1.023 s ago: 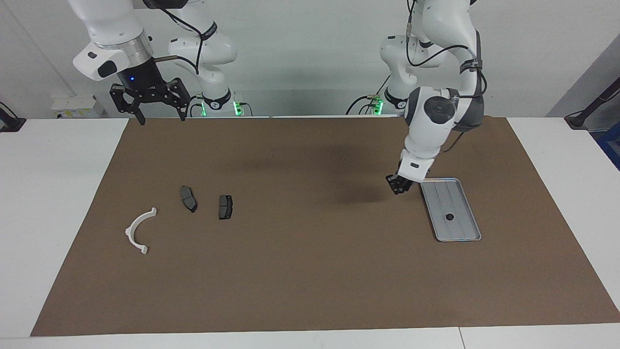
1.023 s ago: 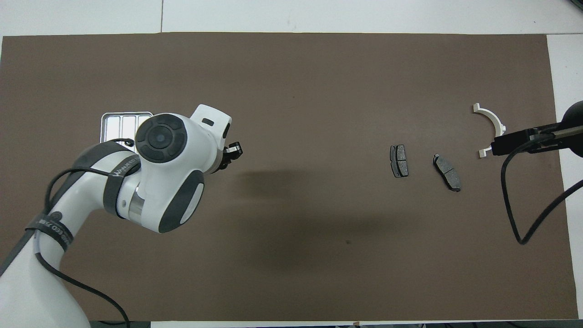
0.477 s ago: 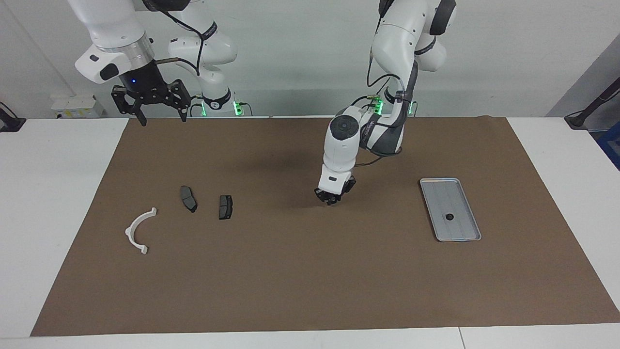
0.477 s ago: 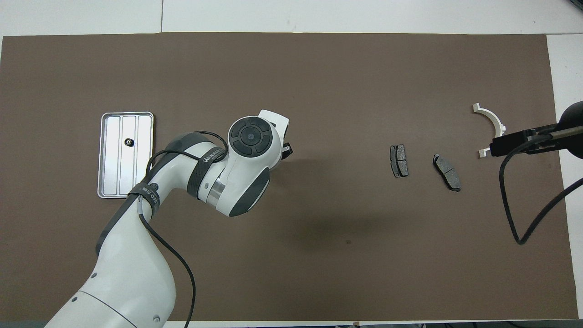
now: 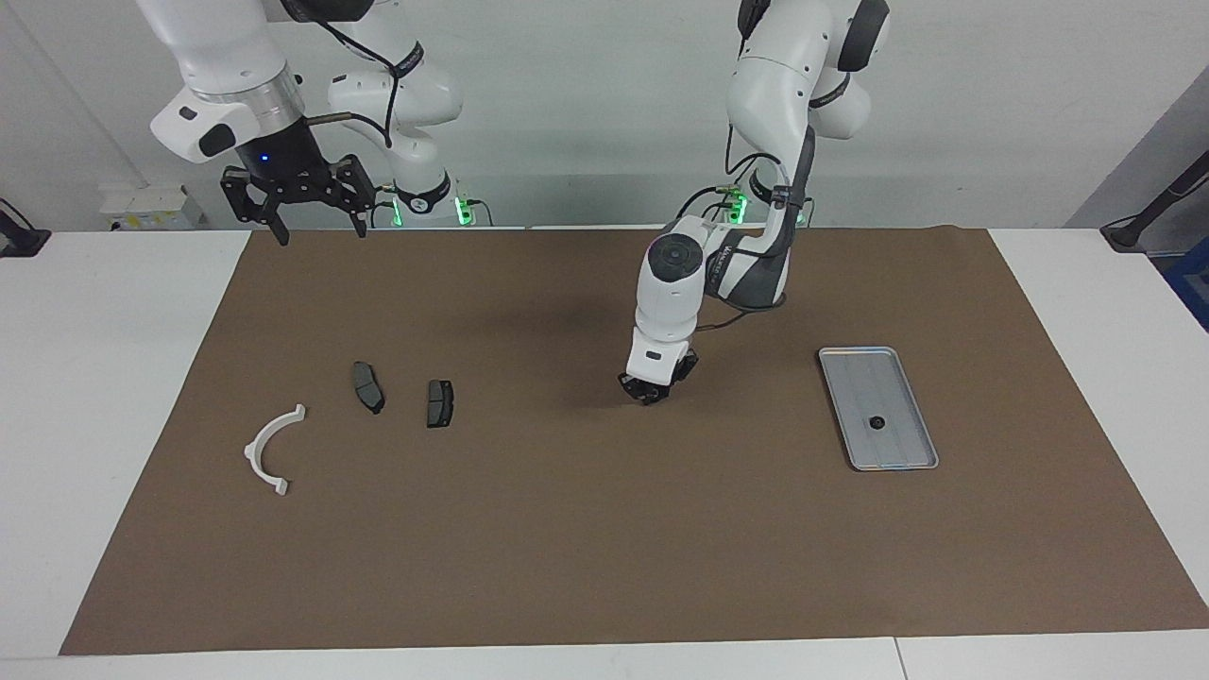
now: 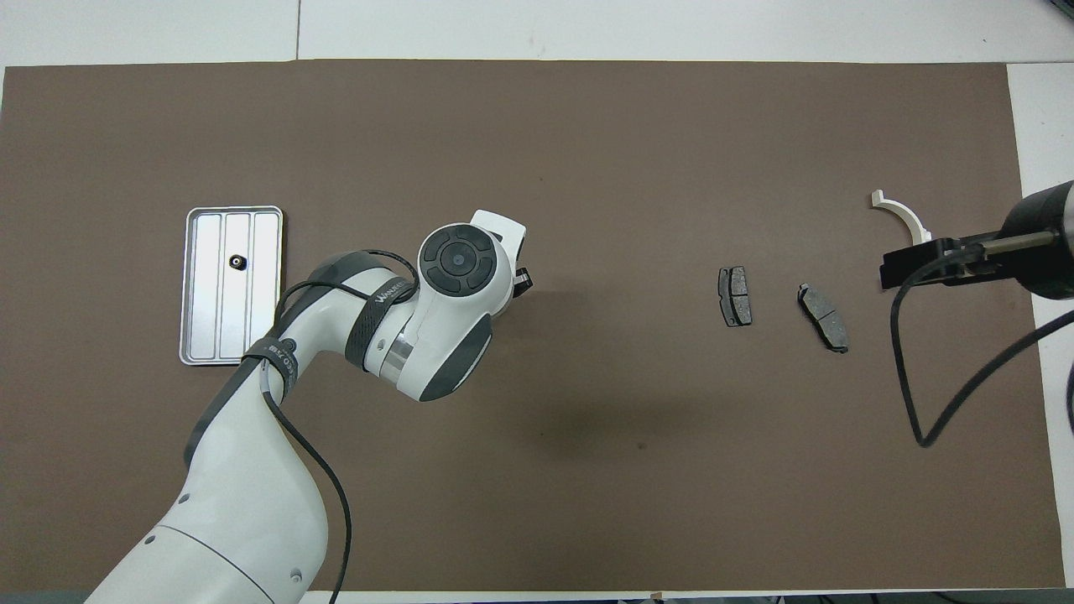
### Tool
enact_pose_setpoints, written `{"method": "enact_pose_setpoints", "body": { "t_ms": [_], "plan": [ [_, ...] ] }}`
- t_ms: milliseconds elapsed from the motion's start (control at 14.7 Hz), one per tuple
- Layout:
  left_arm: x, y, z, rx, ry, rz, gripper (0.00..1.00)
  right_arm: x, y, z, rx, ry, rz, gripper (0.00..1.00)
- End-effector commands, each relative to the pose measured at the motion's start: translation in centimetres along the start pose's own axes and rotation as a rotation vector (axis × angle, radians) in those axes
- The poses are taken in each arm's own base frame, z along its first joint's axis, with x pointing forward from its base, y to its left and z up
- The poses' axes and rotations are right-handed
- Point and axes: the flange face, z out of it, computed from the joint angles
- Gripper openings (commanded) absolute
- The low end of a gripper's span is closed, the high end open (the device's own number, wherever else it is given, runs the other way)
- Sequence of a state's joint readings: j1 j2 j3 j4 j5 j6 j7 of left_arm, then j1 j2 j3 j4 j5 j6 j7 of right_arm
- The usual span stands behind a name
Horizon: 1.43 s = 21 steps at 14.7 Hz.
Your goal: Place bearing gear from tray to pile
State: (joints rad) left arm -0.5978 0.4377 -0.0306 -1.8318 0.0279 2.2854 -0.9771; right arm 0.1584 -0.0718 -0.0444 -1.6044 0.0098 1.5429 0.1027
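Note:
The silver tray (image 5: 899, 444) (image 6: 204, 335) lies at the left arm's end of the mat, and one small dark round part (image 5: 876, 422) (image 6: 238, 262) rests in it. My left gripper (image 5: 650, 391) (image 6: 521, 277) hangs low over the middle of the mat. It is shut on a small piece, the bearing gear, mostly hidden by the wrist. The pile sits at the right arm's end: a white half-ring bracket (image 5: 269, 449) (image 6: 902, 214) and two dark brake pads (image 5: 368, 387) (image 6: 735, 296). My right gripper (image 5: 319, 231) (image 6: 910, 264) waits open, high above the pile's end of the mat.
A brown mat (image 5: 604, 529) covers most of the white table. The right arm's black cable (image 6: 910, 377) loops over the mat near the pile. Bare mat lies between my left gripper and the brake pads.
My left gripper travelled from beside the tray to over the middle of the mat, toward the pile, then nearly stopped. The right gripper shifted slightly. The part in the tray stayed put.

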Motion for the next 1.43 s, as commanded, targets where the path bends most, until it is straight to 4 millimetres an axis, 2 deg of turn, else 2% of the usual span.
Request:
{"method": "enact_pose_setpoints", "body": {
  "t_ms": [0, 68, 136, 273, 341, 409, 545, 614, 682, 818, 1023, 1159, 1364],
  "plan": [
    [-0.6, -0.3, 0.2, 0.004, 0.019, 0.008, 0.21, -0.3, -2.9, 1.0, 0.013, 0.003, 0.077, 1.0],
    [-0.3, -0.5, 0.2, 0.011, 0.016, 0.004, 0.94, 0.1, -3.6, 1.7, 0.018, 0.022, 0.098, 1.0],
    [-0.4, -0.7, 0.0, 0.023, 0.012, 0.007, 1.0, 0.3, -4.2, 2.5, 0.02, 0.031, 0.118, 1.0],
    [0.4, -1.2, -0.9, 0.035, 0.007, -0.005, 1.0, 0.5, -5.5, 4.4, 0.025, 0.038, 0.155, 1.0],
    [1.5, -2.3, -2.2, 0.038, 0.007, -0.027, 1.0, 0.5, -6.9, 5.1, 0.03, 0.047, 0.174, 1.0],
    [3.1, -4.2, -4.2, 0.042, 0.005, -0.047, 1.0, 0.6, -8.0, 6.0, 0.031, 0.045, 0.2, 1.0],
    [5.8, -9.2, -8.3, 0.055, -0.016, 0.017, 1.0, 0.9, -10.0, 7.3, 0.032, 0.045, 0.242, 1.0],
    [6.6, -11.4, -9.8, 0.062, -0.031, 0.062, 1.0, 0.9, -11.0, 7.9, 0.034, 0.044, 0.252, 1.0],
    [7.6, -13.4, -10.4, 0.073, -0.046, 0.081, 1.0, 1.2, -12.0, 8.8, 0.031, 0.039, 0.278, 1.0],
    [9.7, -16.7, -11.1, 0.074, -0.057, 0.143, 1.0, 1.8, -14.6, 11.2, 0.034, 0.04, 0.34, 1.0],
    [13.9, -22.9, -10.8, 0.06, -0.058, 0.234, 1.0, 2.3, -19.0, 14.9, 0.032, 0.032, 0.437, 1.0],
    [15.6, -25.7, -10.3, 0.046, -0.035, 0.281, 0.99, 2.4, -21.5, 17.2, 0.026, 0.024, 0.474, 1.0],
    [17.1, -28.9, -9.1, 0.032, 0.003, 0.322, 0.9, 2.3, -26.7, 21.0, 0.045, 0.044, 0.53, 1.0]
  ]
}}
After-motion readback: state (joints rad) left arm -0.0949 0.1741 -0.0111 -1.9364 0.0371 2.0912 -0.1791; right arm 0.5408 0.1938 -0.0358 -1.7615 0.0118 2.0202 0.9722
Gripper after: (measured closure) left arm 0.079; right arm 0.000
